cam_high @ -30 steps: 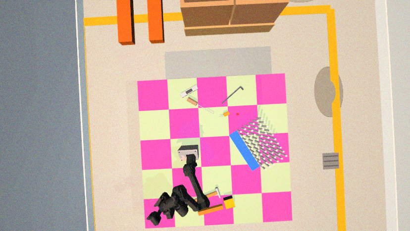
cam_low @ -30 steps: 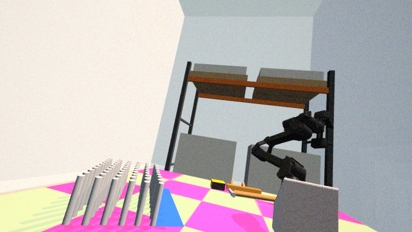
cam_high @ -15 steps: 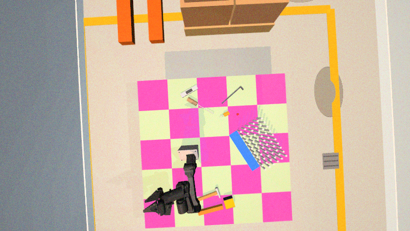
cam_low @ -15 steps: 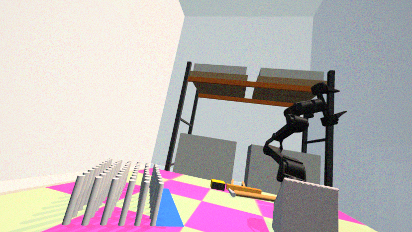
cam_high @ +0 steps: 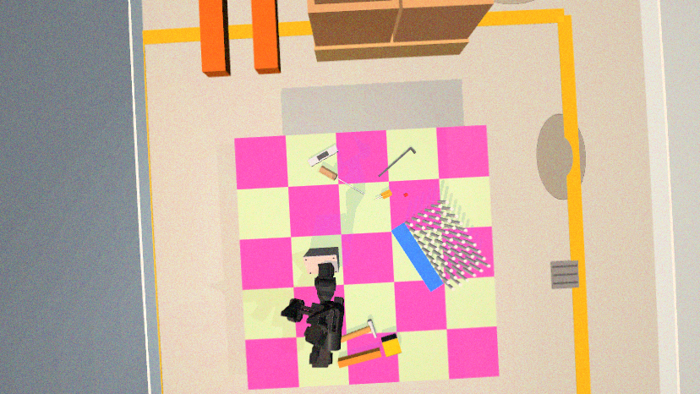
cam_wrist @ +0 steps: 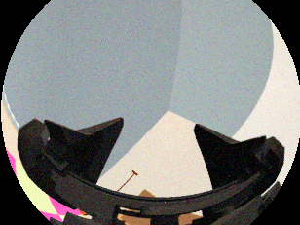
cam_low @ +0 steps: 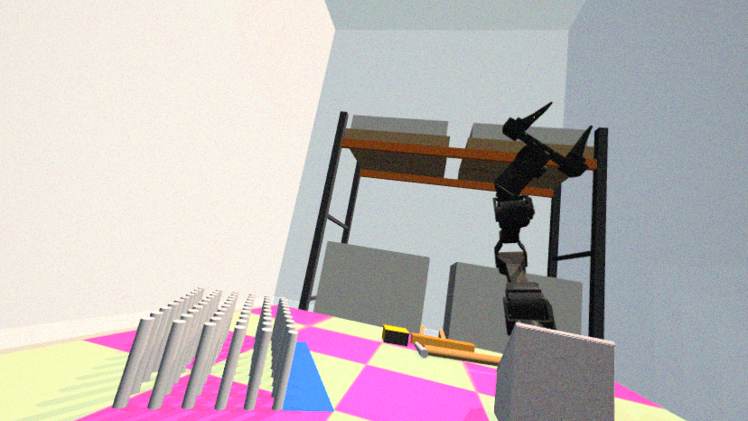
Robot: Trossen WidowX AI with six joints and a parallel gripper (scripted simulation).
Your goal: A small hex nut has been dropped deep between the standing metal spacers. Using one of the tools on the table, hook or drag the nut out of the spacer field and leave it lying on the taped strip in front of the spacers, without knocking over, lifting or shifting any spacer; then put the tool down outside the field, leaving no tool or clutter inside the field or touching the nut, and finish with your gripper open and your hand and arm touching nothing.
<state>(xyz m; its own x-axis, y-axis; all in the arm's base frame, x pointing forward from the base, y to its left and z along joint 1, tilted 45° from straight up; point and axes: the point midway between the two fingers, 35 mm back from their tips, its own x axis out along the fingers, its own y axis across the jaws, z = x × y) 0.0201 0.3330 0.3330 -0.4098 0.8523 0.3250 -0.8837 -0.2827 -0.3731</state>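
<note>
The metal spacers (cam_high: 466,230) (cam_low: 199,366) stand in a dense upright field. The blue taped strip (cam_high: 416,256) (cam_low: 305,381) runs along their near side and looks bare. I cannot make out the nut; it is hidden or too small. A dark rod with a short bent end (cam_high: 395,162) lies beyond the field. A tool with a wooden handle (cam_high: 327,172) and thin shaft lies left of it, and a small orange-handled tool (cam_high: 385,194) lies nearer the spacers. My gripper (cam_low: 571,115) (cam_wrist: 160,124) is open and empty, raised high in the air, away from tools and spacers.
A box (cam_high: 320,266) (cam_low: 555,376) stands by the arm's base. A hammer (cam_high: 356,333) (cam_low: 460,354), an orange bar (cam_high: 359,357) (cam_low: 444,342) and a yellow-black block (cam_high: 391,346) (cam_low: 395,334) lie beside the arm. A white device (cam_high: 315,159) and a small red thing (cam_high: 405,194) lie farther back.
</note>
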